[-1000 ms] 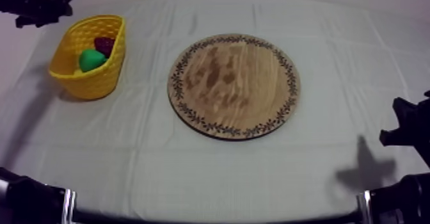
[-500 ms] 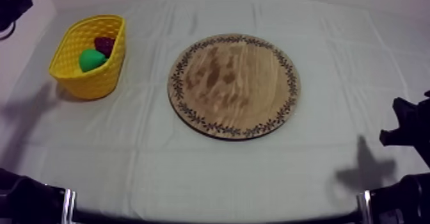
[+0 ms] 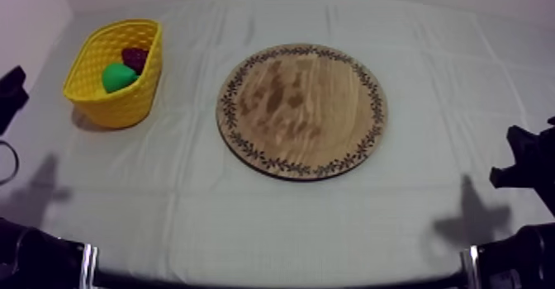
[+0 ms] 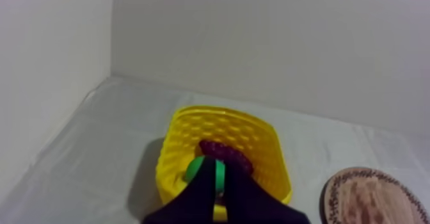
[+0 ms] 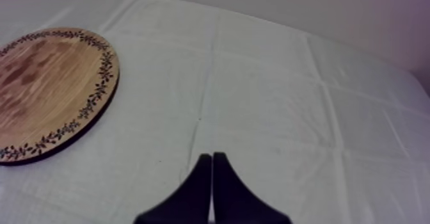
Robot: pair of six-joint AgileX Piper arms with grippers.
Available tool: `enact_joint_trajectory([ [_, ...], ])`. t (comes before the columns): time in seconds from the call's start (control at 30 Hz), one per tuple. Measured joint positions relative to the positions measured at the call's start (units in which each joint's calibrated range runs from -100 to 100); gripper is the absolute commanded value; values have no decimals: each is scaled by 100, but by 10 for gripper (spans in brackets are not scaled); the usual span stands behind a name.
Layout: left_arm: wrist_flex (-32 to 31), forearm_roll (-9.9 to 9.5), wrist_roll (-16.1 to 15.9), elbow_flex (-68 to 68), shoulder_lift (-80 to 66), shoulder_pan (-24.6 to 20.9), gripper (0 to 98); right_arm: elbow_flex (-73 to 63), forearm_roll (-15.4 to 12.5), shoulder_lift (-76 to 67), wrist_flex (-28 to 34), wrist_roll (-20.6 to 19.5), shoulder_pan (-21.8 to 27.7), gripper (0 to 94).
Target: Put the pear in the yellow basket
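The green pear (image 3: pixel 117 78) lies inside the yellow basket (image 3: pixel 103 106) at the table's far left, beside a dark red fruit (image 3: pixel 135 57) whose kind I cannot tell. The round wooden board (image 3: pixel 301 111) in the middle is bare. In the left wrist view my left gripper (image 4: pixel 213 159) is shut on nothing, its fingers a narrow wedge hanging before the basket (image 4: pixel 256 137), with the pear (image 4: pixel 194 169) partly hidden behind the tips. My right gripper (image 5: pixel 212 155) is shut on nothing above bare cloth, to the right of the board (image 5: pixel 45 92).
A black part of my left arm (image 3: pixel 10 94) shows at the table's left edge, below the basket's level. A part of my right arm (image 3: pixel 528 164) sits at the right edge. A wall stands close behind the basket. The board's edge (image 4: pixel 377 198) lies right of the basket.
My left arm has drawn back from the far left corner behind the basket and come down along the table's left edge. The pear, basket, board and right arm have stayed put.
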Motion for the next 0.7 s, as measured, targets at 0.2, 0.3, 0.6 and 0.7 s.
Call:
enact_joint_trajectory([
  [0.2,18,285,-247,977,-848,-106,35,0,0,0,0,0,3,5],
  [0.3,229,665,-578,1225,-1123,-132,24,0,0,0,0,3,3,5],
  [0.6,1090,1595,-1632,1336,-1626,-234,1,0,0,0,0,3,3,5],
  [0.7,1277,1714,-1811,1316,-1639,-241,0,0,0,0,0,3,3,5],
])
